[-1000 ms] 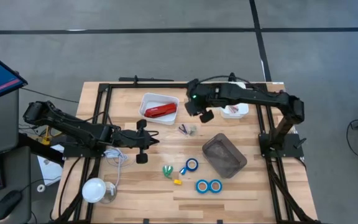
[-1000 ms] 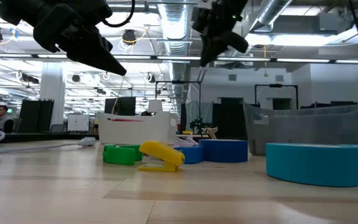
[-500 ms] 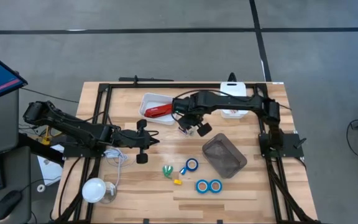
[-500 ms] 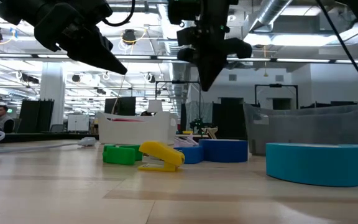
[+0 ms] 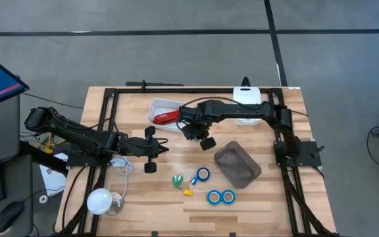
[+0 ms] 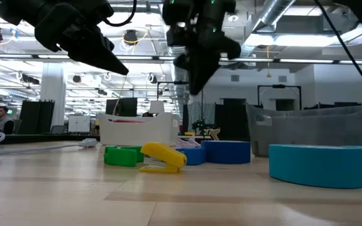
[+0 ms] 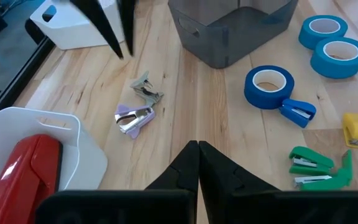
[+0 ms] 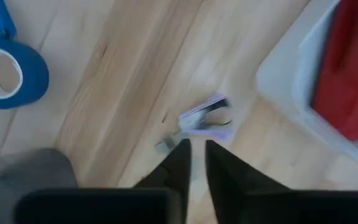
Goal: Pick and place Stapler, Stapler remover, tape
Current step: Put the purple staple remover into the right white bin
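Purple staple remover [image 7: 134, 118] lies on bare wood just beside white tray [image 7: 73, 146] w/ red stapler [image 7: 30, 171]; a 2nd metal remover sits at its 1 o'clock. Right gripper [image 8: 194, 149] is poised above it, fingers slightly parted. Descent should be centred on purple one only, jaws spread wider, tray rim avoided. Left gripper [image 7: 197, 152] is pressed together, parked well apart.

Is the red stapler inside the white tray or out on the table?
Inside. The red stapler lies within the white tray, whose rim surrounds it in the left wrist view.
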{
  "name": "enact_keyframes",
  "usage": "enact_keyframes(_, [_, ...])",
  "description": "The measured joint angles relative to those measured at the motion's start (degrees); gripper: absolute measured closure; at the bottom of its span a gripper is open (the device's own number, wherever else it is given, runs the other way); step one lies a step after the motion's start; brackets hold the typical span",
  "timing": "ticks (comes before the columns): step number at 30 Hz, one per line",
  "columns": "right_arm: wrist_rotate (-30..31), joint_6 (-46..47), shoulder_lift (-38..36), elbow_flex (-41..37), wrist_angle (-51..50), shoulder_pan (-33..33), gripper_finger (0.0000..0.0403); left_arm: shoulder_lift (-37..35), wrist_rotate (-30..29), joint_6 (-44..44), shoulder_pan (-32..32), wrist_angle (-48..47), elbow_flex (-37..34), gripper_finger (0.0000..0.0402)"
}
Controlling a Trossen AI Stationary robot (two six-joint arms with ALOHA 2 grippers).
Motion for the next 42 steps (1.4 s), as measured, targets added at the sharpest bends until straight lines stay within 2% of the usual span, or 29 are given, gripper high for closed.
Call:
enact_keyframes(8, [-0.2,0.9,4.7,0.0,-6.0,-0.8,0.0240,0.0,0.0,0.0,0.0,-0.1,0.0,0.0400])
enact_keyframes(13, [-0.2,0.8,4.7,-2.7,-3.4,-1.4,0.0205,0.0,0.0,0.0,0.0,-0.1,0.0,0.0400])
enact_keyframes(17, [-0.2,0.9,4.8,-5.7,-0.3,-1.7,0.0203,0.0,0.0,0.0,0.0,-0.2,0.0,0.0400])
enact_keyframes(25, [0.1,0.9,4.9,-10.4,4.2,-2.4,0.0227,0.0,0.0,0.0,0.0,-0.2,-0.1,0.0400])
enact_keyframes(32, [0.2,0.7,4.8,-10.6,5.0,-3.0,0.0245,0.0,0.0,0.0,0.0,-0.2,-0.1,0.0400])
enact_keyframes(39, [3.0,1.5,4.2,-8.4,2.6,-2.7,0.0251,0.0,0.0,0.0,0.0,-0.2,-0.1,0.0400])
enact_keyframes(42, [2.8,4.4,4.2,-8.2,6.1,-2.0,0.0254,0.0,0.0,0.0,0.0,-0.2,-0.1,0.0400])
